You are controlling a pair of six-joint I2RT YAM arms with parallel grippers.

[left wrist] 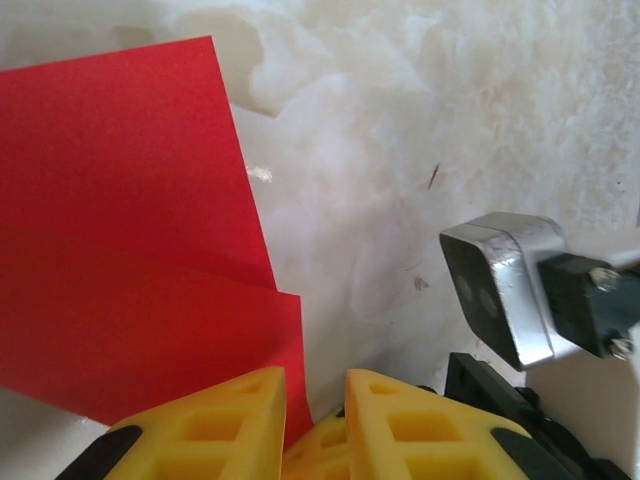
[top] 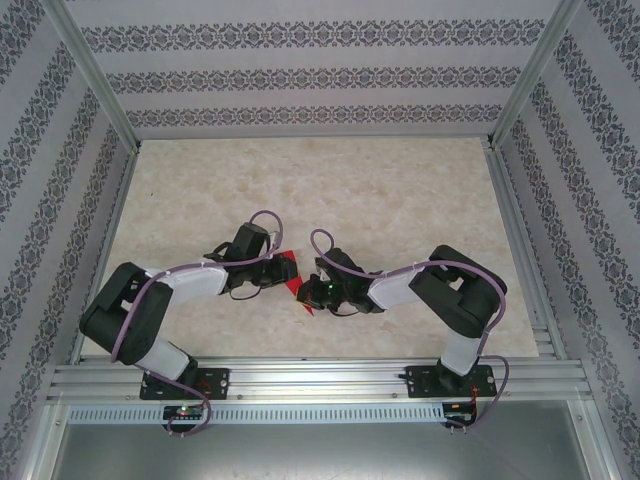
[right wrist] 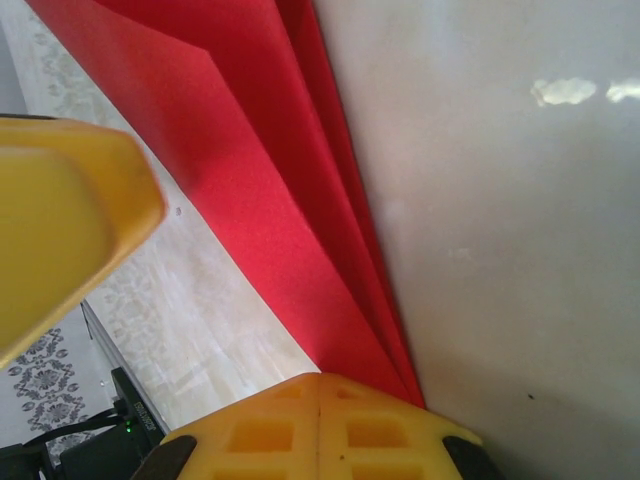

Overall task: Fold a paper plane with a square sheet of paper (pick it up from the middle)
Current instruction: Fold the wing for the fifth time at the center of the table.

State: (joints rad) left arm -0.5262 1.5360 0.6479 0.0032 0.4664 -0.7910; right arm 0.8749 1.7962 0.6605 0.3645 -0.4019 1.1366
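Red paper (top: 290,272): partly folded, its layered flaps fanning straight out of the right gripper (right wrist: 320,378).
Right gripper: pressed together on the paper's folded edge.
Left gripper (left wrist: 315,388): just beside the right gripper, across the paper; spread by a narrow gap, the paper beyond its fingertips, not inside it.
Table (top: 400,190): marbled, beneath the right gripper.
Step in hand: probably taking a second hold for the next crease.
Doing it well: close squarely on the layered corner, keep edges aligned, avoid sideways tugging that skews the fold.
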